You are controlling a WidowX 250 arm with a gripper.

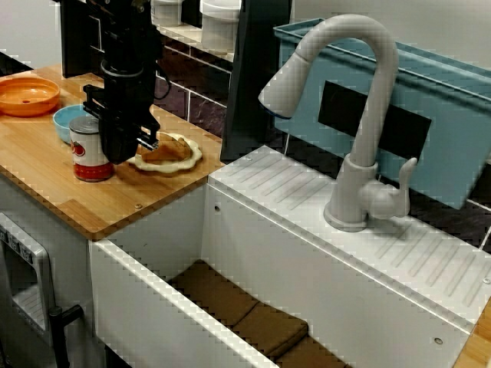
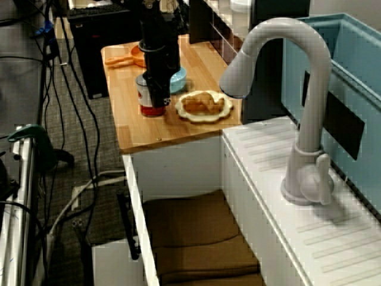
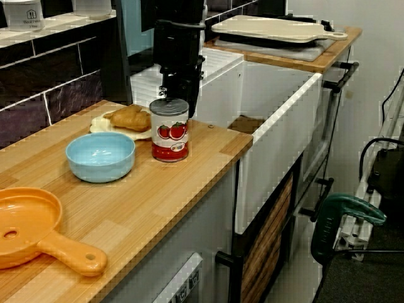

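Observation:
My black gripper point(image 1: 130, 146) hangs low over the wooden counter point(image 1: 46, 180), its fingers nearly closed. It stands between a red tomato can point(image 1: 90, 149) and a cream plate point(image 1: 192, 157) of bread point(image 1: 165, 149). In the view along the counter the gripper point(image 3: 178, 95) is right behind the can point(image 3: 169, 129), close to its top rim. I cannot tell whether it touches the can. From above the sink, the gripper point(image 2: 158, 98) overlaps the can point(image 2: 144, 98), with the plate point(image 2: 221, 112) to its right. Nothing shows between the fingers.
A light blue bowl point(image 3: 101, 156) sits left of the can, and an orange pan point(image 3: 31, 233) lies nearer the counter's end. A white sink point(image 1: 253, 230) with brown cloths point(image 1: 238, 310) and a tall faucet point(image 1: 360, 115) adjoins the counter. Dark tiled wall runs behind.

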